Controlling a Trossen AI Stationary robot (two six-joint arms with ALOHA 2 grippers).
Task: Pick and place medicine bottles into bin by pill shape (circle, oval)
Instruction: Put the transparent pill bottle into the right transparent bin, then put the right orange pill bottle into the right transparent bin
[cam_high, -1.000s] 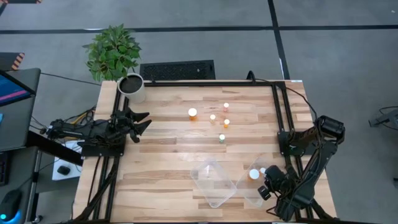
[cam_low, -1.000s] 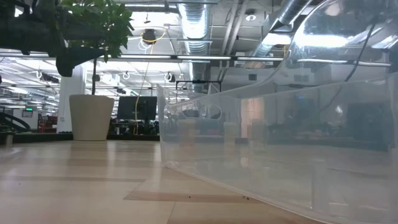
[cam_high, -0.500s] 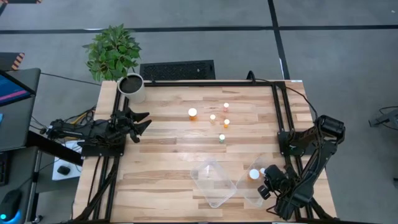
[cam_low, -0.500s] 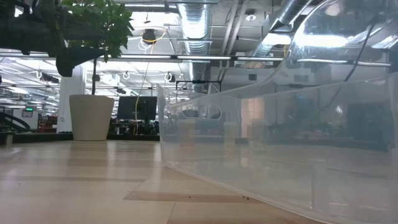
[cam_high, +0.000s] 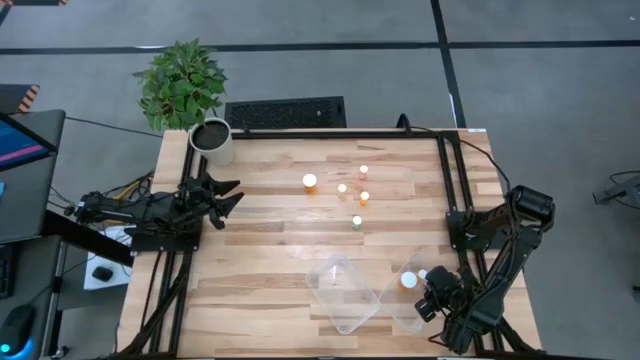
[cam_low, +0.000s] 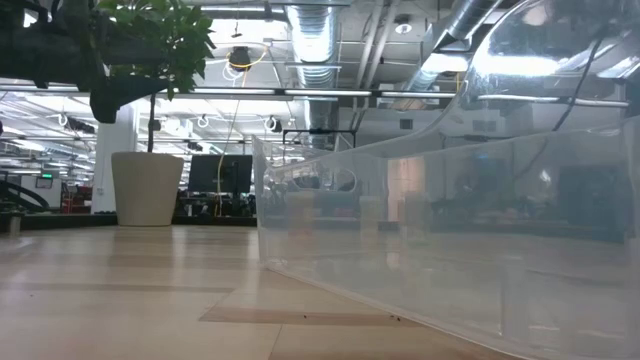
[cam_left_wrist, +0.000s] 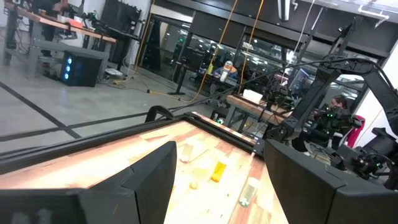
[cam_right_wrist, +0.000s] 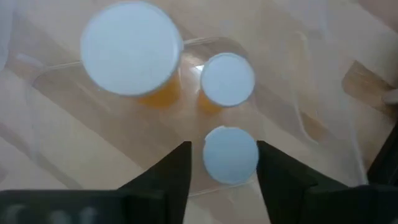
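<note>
Several small white-capped medicine bottles (cam_high: 357, 222) stand upright on the wooden table (cam_high: 250, 260), right of its middle; the largest is orange (cam_high: 310, 182). Three more bottles stand in the clear right bin (cam_high: 400, 310): a wide-capped one (cam_right_wrist: 132, 48), a medium one (cam_right_wrist: 227, 78) and a small one (cam_right_wrist: 231, 155). My right gripper (cam_right_wrist: 222, 148) hangs over that bin, pointing steeply down, open, with its fingers on either side of the small bottle's cap and a gap on one side. My left gripper (cam_high: 228, 195) waits open at the table's left edge.
A second clear bin (cam_high: 340, 295) lies just left of the right one; its wall (cam_low: 450, 230) fills the right part of the low view. A white plant pot (cam_high: 212, 140) stands at the far left corner. A black frame (cam_high: 450, 180) runs along the table's sides.
</note>
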